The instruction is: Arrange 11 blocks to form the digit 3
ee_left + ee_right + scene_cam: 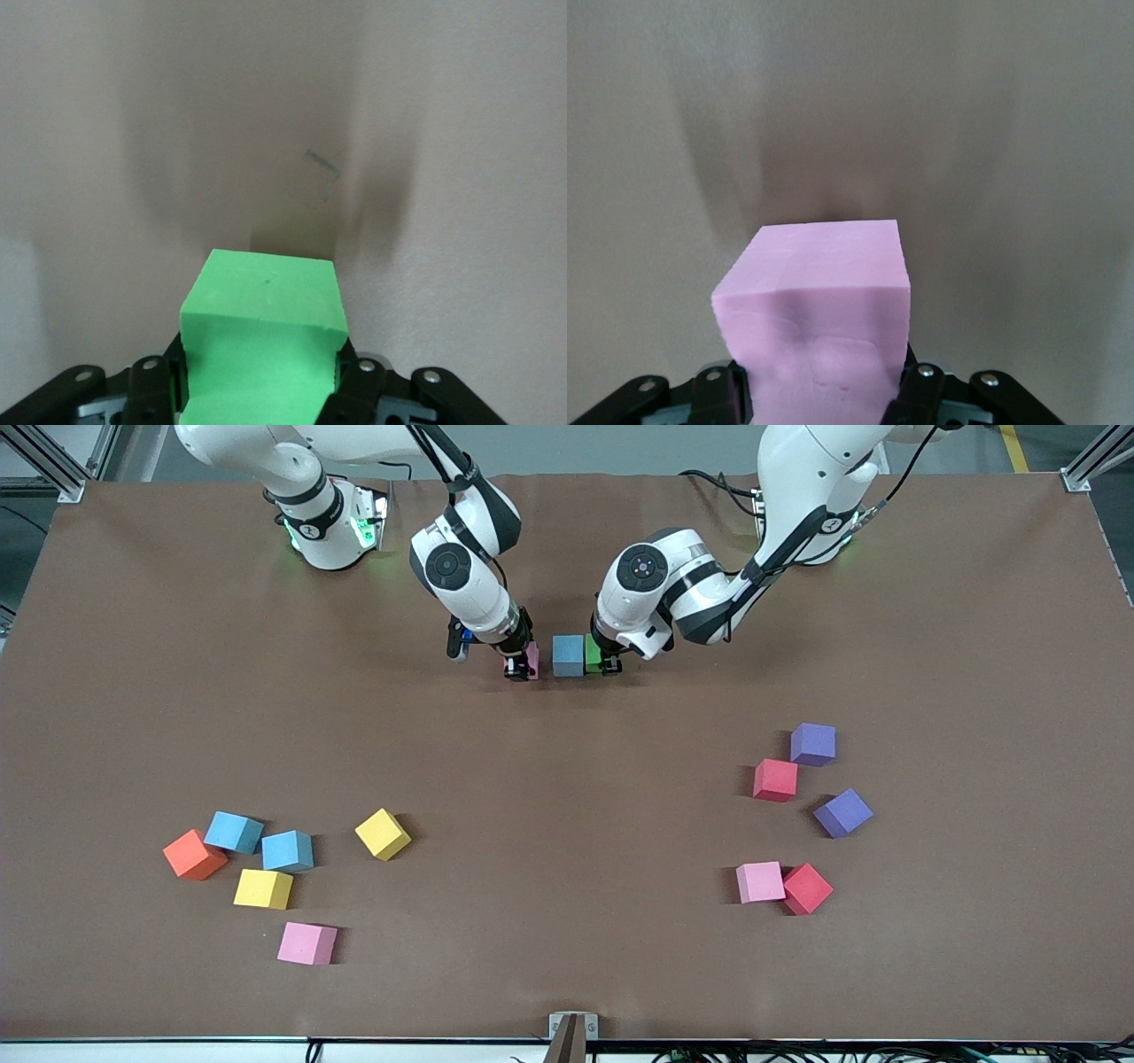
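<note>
In the front view the landmark is a light blue matte foam cube (568, 655) resting on the brown table (567, 957) between the two arms; the right gripper (520, 666) clenches a pink foam cube (532, 660) just beside it toward the right arm's end, and the left gripper (606, 662) grasps a green foam cube (593, 653) touching or nearly touching it toward the left arm's end, so the first three-cube row looks to be forming. To do this well, each cube should probably be pressed flush and square against the blue one before the fingers let go. Nearer the camera lie loose cubes: two blue, two yellow, an orange cube (194, 855) and a pink one toward the right arm's end, and two purple, two red and a pink one toward the left arm's end. The left wrist view shows the green cube (263, 341), soft-edged and slightly dented, pinched between black fingers (356, 381). The right wrist view shows the pink cube (819, 314), its face creased, squeezed likewise
</note>
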`<state>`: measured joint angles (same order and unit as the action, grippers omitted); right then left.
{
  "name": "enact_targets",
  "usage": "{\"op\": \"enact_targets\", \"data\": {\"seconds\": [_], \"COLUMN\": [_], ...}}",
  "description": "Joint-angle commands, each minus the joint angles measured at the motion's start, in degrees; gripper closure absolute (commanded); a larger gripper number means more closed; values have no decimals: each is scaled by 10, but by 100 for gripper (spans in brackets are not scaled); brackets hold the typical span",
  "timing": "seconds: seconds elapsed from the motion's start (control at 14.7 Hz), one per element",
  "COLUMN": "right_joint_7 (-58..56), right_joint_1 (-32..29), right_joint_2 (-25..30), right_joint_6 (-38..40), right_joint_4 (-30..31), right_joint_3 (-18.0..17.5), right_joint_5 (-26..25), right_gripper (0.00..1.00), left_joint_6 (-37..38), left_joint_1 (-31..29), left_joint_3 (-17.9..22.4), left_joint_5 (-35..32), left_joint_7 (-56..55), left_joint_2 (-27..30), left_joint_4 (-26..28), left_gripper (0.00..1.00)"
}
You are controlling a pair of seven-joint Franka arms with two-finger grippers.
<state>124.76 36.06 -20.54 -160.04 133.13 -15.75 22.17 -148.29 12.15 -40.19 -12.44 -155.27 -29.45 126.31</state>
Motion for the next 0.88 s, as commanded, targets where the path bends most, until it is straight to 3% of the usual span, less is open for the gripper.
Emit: {"op": "enact_targets", "data": {"seconds": [0.0, 0.81], "right_joint_7": [15, 15], "right_joint_1": [13, 18], "right_joint_2": [-18, -23], "right_joint_6": [-5, -4], "right_joint_4": [-22, -26], "right_joint_3": [1, 2], "right_joint_5": [11, 11], "right_gripper": [100, 100], "left_joint_6": [-5, -6], "left_joint_1": [4, 13], "left_joint_3": [7, 7], "left_joint_5": [-18, -17], "left_joint_7": [-21, -37], "left_joint_2": [-6, -16], "left_joint_4": [-11, -15], "left_gripper": [84, 84]}}
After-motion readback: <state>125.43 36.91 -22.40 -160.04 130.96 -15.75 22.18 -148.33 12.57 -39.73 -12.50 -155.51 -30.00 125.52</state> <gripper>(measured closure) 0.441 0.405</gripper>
